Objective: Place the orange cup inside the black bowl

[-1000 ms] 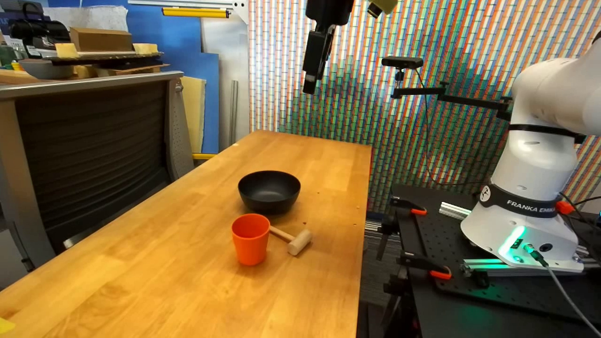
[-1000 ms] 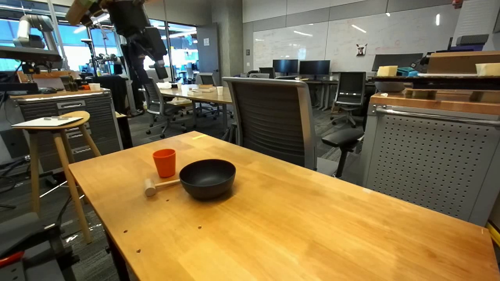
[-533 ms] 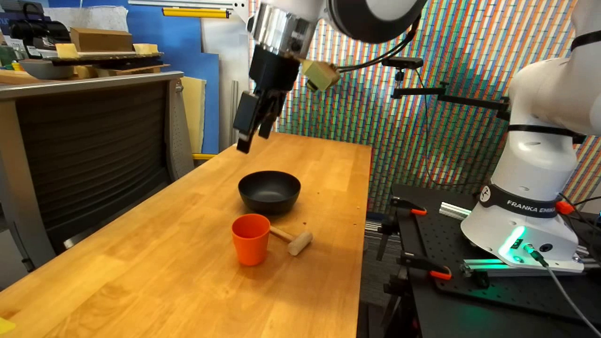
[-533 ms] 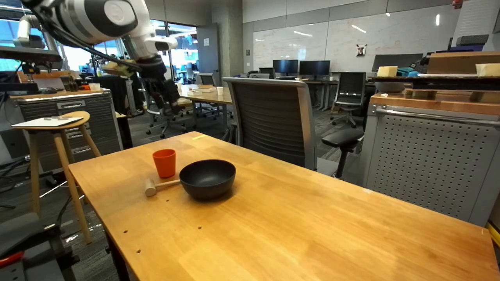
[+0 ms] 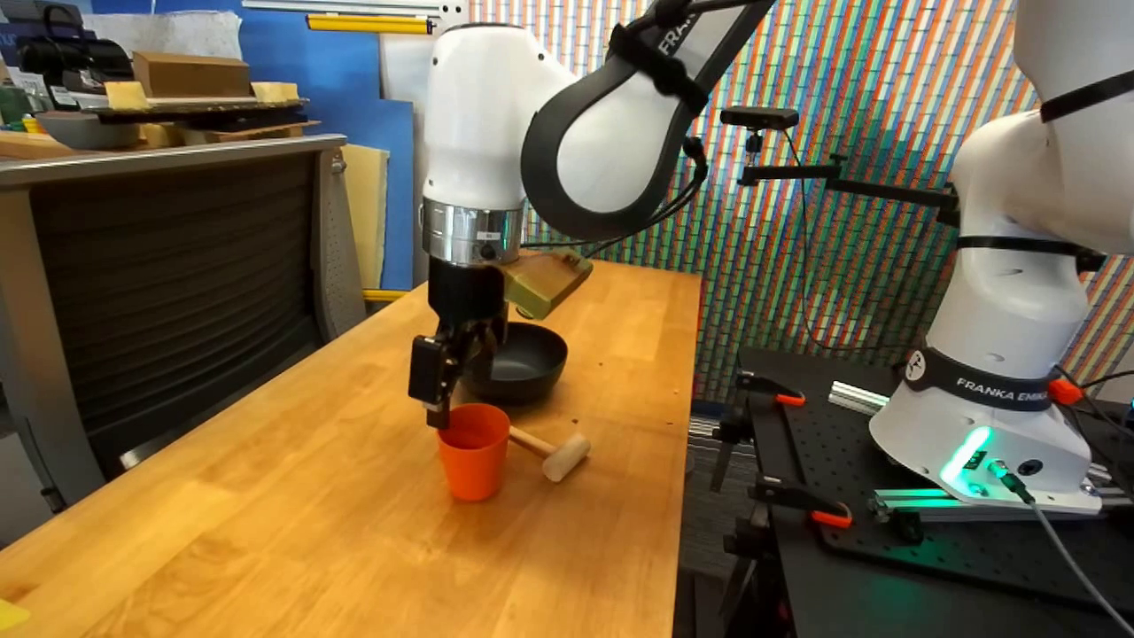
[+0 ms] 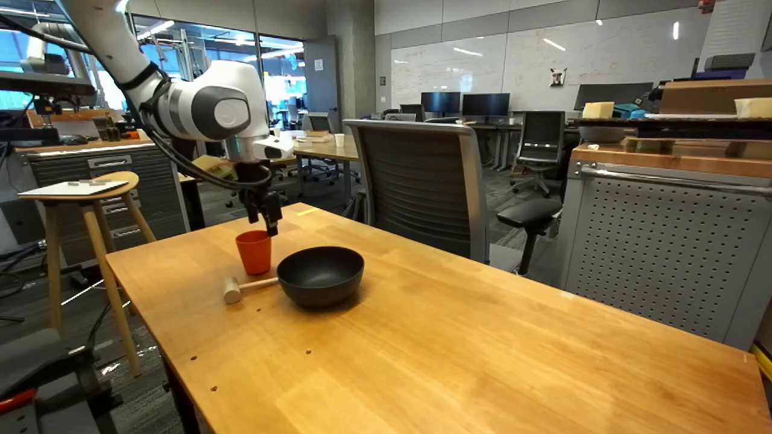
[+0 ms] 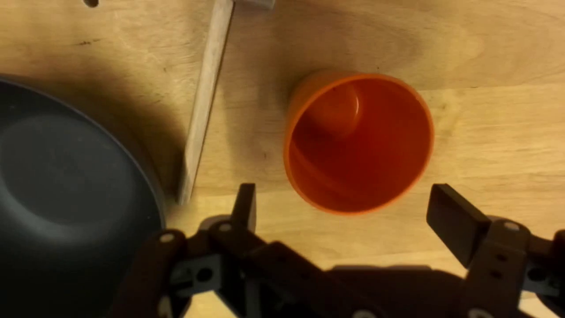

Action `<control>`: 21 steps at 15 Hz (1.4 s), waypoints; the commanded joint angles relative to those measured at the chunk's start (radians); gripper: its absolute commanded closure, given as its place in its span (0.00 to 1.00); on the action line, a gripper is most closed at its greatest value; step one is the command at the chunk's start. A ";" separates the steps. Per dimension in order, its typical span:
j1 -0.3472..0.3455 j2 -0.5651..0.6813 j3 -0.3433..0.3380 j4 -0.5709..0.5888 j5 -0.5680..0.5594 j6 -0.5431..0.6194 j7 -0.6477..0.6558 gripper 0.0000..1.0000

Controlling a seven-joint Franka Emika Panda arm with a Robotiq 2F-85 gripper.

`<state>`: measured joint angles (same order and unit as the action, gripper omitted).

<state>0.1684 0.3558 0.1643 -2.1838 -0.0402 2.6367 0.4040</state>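
- Black two-finger pincer (image 7: pixel 342 207): jaws wide apart, nothing gripped. In the wrist view, one fingertip off each side of the tapered orange plastic cup (image 7: pixel 357 145); contact with the rim, can't tell.
- Cup: upright on the light-brown wooden worktop (image 5: pixel 354 532), outside the round matte black bowl (image 7: pixel 66 172), close by it.
- Bowl: right way up, partly out of frame in the wrist view.
- Pale wooden mallet (image 7: pixel 205 101): lying on the worktop, handle between cup and bowl.
- Grey-framed, dark-backed office chair (image 6: pixel 422 187): past the worktop's edge in an exterior view.
- Wide whiteboard (image 6: pixel 531 69): far wall.
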 commanded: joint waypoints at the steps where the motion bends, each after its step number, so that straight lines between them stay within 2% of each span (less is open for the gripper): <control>1: 0.049 0.024 -0.063 0.042 0.017 -0.062 0.047 0.00; 5: 0.057 0.011 -0.095 0.014 0.023 -0.081 0.084 0.00; 6: 0.049 0.020 -0.088 0.015 0.040 -0.085 0.073 0.25; 8: 0.034 0.037 -0.068 0.019 0.090 -0.090 0.047 0.34; 16: 0.020 0.038 -0.032 0.001 0.247 -0.072 -0.006 0.96; 17: 0.027 0.015 -0.044 -0.011 0.239 -0.067 0.006 1.00; 21: 0.059 -0.123 -0.116 -0.080 0.151 -0.034 0.098 0.99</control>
<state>0.2023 0.3710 0.0993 -2.1833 0.1626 2.5793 0.4373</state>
